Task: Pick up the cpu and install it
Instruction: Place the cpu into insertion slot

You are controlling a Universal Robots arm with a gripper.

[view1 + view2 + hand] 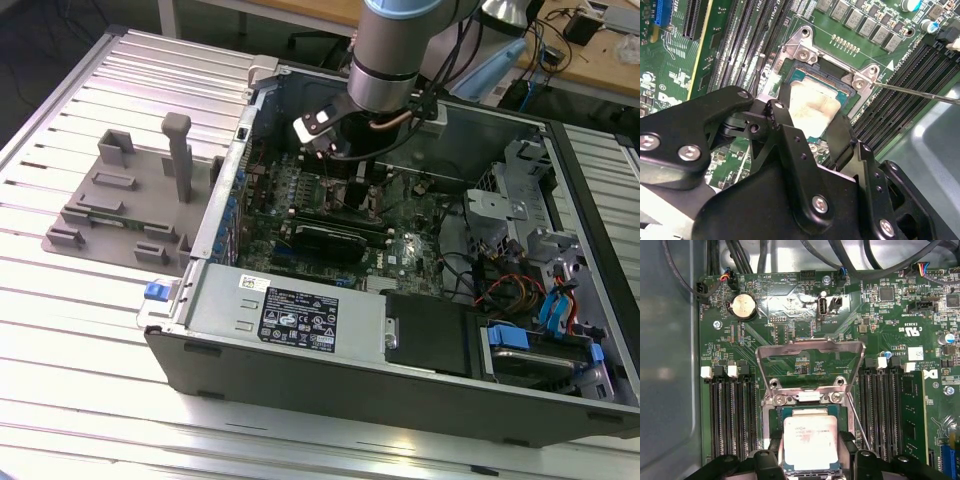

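We see black two-finger gripper [810,457] clamped on small square silvery-topped cpu [810,439] — chip flat on green motherboard [790,332], just beside raised metal load plate [810,346].

Robotics lab or workshop: slatted aluminium worktop [80,300] below the gripper [345,150], opened PC case [300,330] around it, grey plastic fixture [130,200] right beside the case, wooden bench [610,70] with loose cables [545,50] behind.

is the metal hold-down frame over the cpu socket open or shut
Open: in the first wrist view the frame stands swung back, clear of the cpu, whose top plate is uncovered.
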